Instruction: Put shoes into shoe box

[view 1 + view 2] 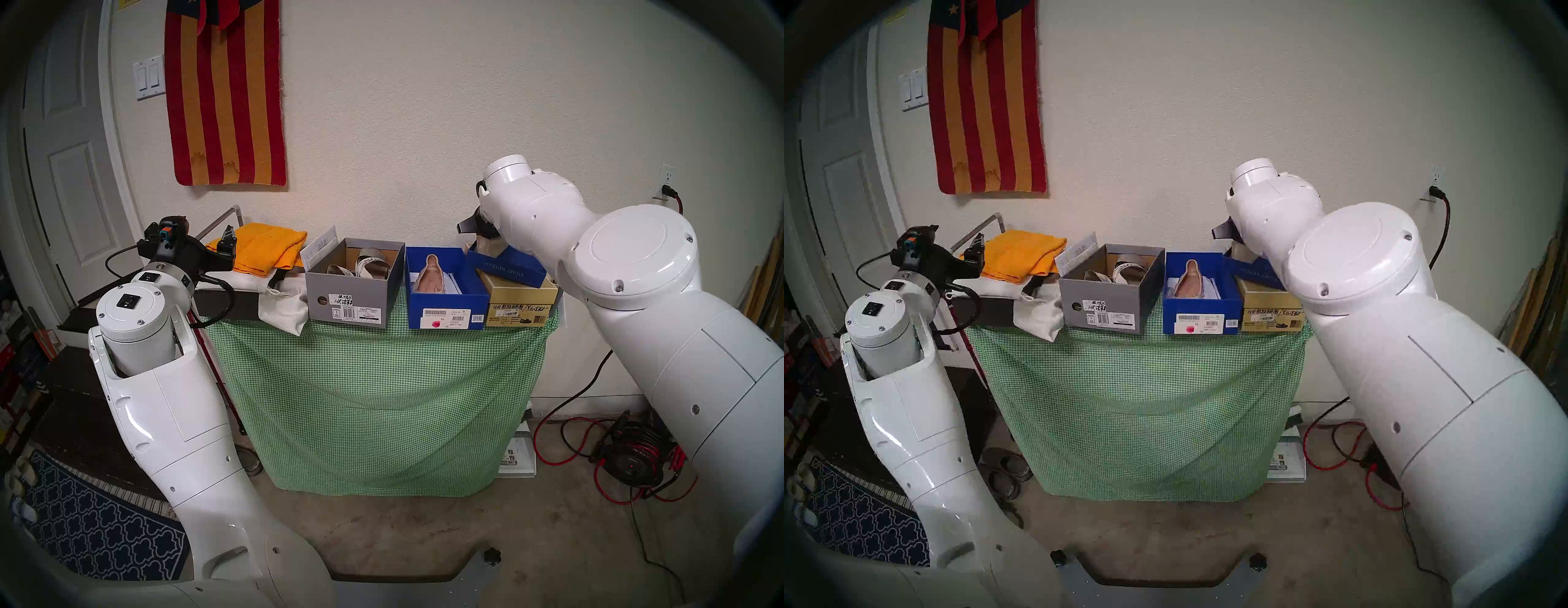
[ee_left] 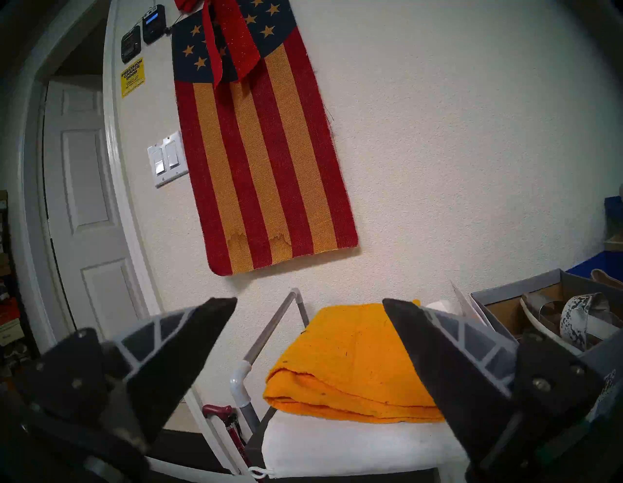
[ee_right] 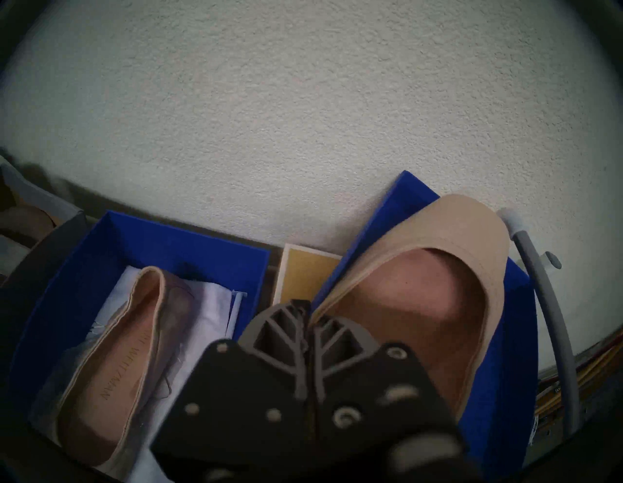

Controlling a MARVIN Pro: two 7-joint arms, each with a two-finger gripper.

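Observation:
One beige ballet flat (image 3: 421, 286) rests toe-up on a blue box lid (image 3: 499, 371), and my right gripper (image 3: 310, 323) is shut on the rim of its opening. The other beige flat (image 1: 430, 274) lies on tissue inside the open blue shoe box (image 1: 445, 305), just to the left of the lid. A grey shoe box (image 1: 352, 297) further left holds the strappy sandals (image 1: 365, 265). My left gripper (image 2: 308, 303) stands open and empty at the table's left end, in front of a folded orange towel (image 2: 354, 364).
The blue lid lies on a tan shoe box (image 1: 522, 305) at the table's right end. A white cloth bag (image 1: 284, 310) hangs over the green checked tablecloth (image 1: 382, 382). The wall is close behind the boxes. Dark clogs (image 1: 1004, 467) and a cable reel (image 1: 628, 458) sit on the floor.

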